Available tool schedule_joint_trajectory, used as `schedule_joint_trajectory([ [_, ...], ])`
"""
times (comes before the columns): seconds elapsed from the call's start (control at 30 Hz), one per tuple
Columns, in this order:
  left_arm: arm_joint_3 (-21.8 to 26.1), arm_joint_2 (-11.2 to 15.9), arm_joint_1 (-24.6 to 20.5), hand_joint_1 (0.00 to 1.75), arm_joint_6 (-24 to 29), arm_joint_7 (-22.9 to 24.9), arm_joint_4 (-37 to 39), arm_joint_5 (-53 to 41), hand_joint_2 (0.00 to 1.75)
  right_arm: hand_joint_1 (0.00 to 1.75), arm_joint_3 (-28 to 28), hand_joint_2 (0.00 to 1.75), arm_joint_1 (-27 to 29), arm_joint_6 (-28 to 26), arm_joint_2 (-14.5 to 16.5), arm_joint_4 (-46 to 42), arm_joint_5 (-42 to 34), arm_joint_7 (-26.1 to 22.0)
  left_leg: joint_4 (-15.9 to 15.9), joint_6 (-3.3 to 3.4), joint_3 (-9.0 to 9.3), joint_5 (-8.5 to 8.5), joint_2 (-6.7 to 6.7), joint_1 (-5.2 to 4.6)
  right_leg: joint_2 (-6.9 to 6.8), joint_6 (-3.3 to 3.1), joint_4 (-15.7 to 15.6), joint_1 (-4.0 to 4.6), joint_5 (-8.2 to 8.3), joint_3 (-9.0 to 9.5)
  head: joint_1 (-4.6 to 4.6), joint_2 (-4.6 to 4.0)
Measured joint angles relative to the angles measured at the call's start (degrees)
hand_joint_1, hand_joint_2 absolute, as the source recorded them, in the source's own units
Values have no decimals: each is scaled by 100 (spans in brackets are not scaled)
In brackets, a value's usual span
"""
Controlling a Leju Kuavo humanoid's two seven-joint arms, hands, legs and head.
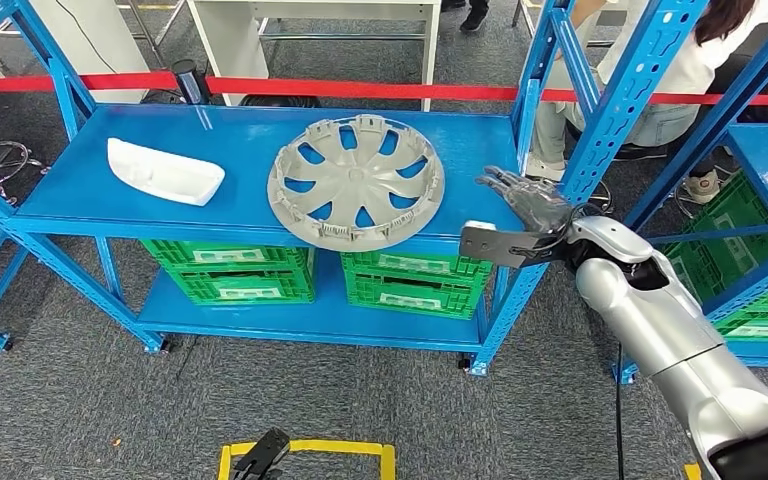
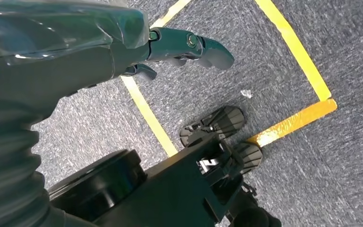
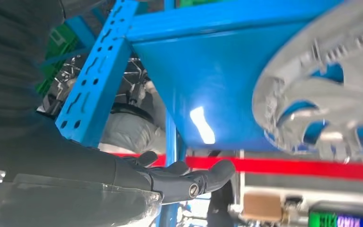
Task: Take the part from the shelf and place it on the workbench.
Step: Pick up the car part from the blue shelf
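Your right hand (image 1: 522, 200) hangs at the right-hand end of the blue shelf (image 1: 90, 190), just in front of the perforated upright (image 1: 615, 110), with its fingers spread apart and nothing in them. The grey wheel cover (image 1: 356, 182) lies flat on that shelf deck, toward the right half, its near rim slightly overhanging the front edge. From your right hand it sits at about nine o'clock in the head view, near but not touching; a strip of bare blue deck separates them. Being round, it offers no long axis to line up with, so the rim nearest the hand is the natural place to take hold. The white moulded part (image 1: 165, 172) rests well apart at the left end of the deck, its long axis running roughly ten to four o'clock.

Your left hand (image 2: 179, 47) hangs low over the grey carpet and yellow floor tape (image 2: 290, 40), fingers loosely extended, holding nothing. The right hand is clearly the nearer one to the wheel cover, so I judge the reach should go leftward from there
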Motion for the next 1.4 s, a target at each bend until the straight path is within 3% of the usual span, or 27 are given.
schedule_joint_trajectory([
  [0.3, 20, -105, 32, 0, 22, -4, 50, 1, 175, 0, 340, 175, -282, 170, 334, 686, -404, -373, 0, -1, 0, 0, 1, 5, 1, 0, 1, 4, 0, 0, -1, 0],
  [0.87, 16, -110, 47, 0, 81, -68, 123, -39, 175, 0, 839, 175, -468, 559, 1108, 787, -771, -589, -2, -1, 1, 1, 0, 5, 1, -1, 1, 3, 0, -1, -1, 1],
  [1.4, 54, -111, 126, 0, 97, -63, 185, 130, 175, 0, 1953, 175, -954, 0, 1498, 1983, 728, -193, -1, -2, 0, 1, 2, 4, 1, -1, 1, 2, 0, -1, 0, -1],
])
